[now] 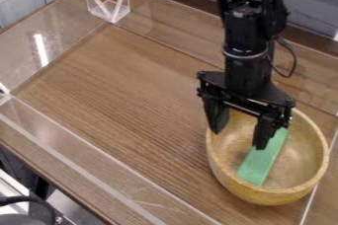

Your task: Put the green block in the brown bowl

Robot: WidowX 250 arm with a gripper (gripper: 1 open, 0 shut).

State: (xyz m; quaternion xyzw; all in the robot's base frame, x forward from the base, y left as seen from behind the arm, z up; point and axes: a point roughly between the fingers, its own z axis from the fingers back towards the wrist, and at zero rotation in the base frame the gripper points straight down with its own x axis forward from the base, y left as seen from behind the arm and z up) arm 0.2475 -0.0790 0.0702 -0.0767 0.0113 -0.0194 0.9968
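The green block (262,158) lies inside the brown bowl (306,160), leaning from the bowl's floor up toward the near rim. My gripper (247,127) hangs straight down over the bowl's left half, just above the block's upper end. Its two dark fingers stand apart and hold nothing. The block is free of both fingers.
The bowl sits at the right of a wooden tabletop (119,81). Low clear acrylic walls (40,120) border the table on the left and front. A clear plastic stand (109,5) sits at the far left corner. Cables trail behind the arm.
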